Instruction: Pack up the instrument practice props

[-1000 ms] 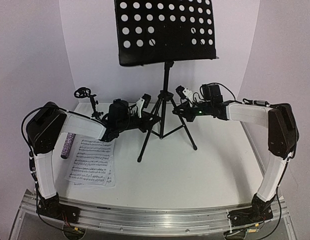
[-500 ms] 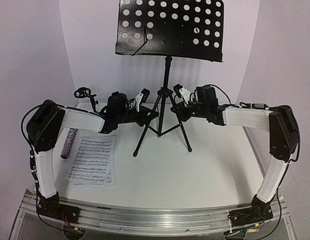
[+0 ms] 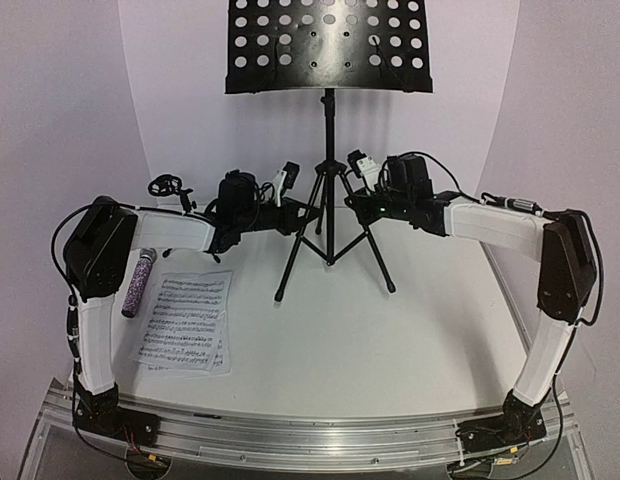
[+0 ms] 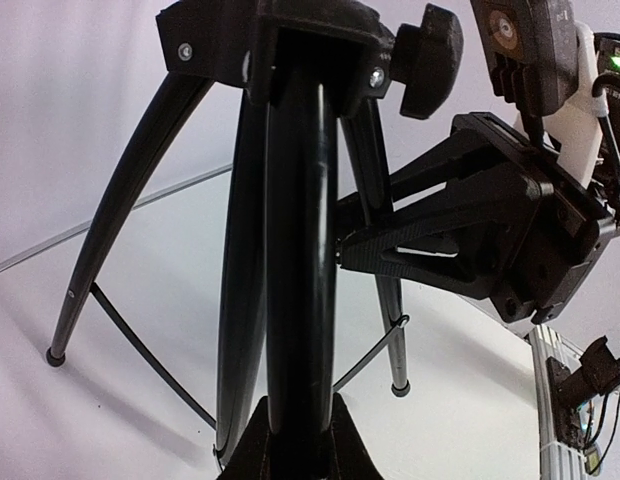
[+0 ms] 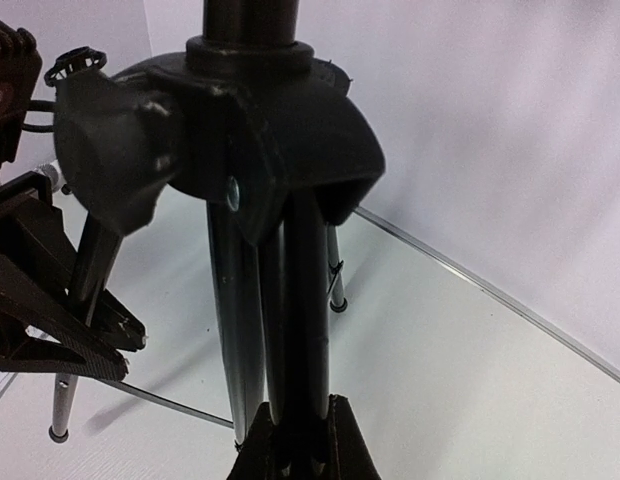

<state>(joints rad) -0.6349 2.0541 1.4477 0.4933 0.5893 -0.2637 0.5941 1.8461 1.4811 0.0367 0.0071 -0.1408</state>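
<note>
The tall black music stand (image 3: 328, 150) stands upright at the table's middle back, its perforated desk (image 3: 328, 45) on top. My left gripper (image 3: 306, 214) is shut on a tube of the stand's tripod from the left; the tube (image 4: 300, 250) fills the left wrist view between my fingers (image 4: 260, 450). My right gripper (image 3: 354, 205) is shut on the tripod from the right, clamping its tubes (image 5: 290, 300) just below the hub (image 5: 260, 130). The glittery microphone (image 3: 138, 283) lies at the left beside the sheet-music pages (image 3: 185, 322). The small black mic stand (image 3: 170, 190) stands behind my left arm.
The stand's legs spread to feet at the front left (image 3: 278, 298) and front right (image 3: 392, 290). White walls curve close behind the stand. A metal rail (image 3: 310, 435) runs along the table's near edge.
The stand's desk was tilted and swinging; it now sits level and the pole is upright. The tripod's feet shifted left, then back right and a little farther away, with both grippers still on it.
</note>
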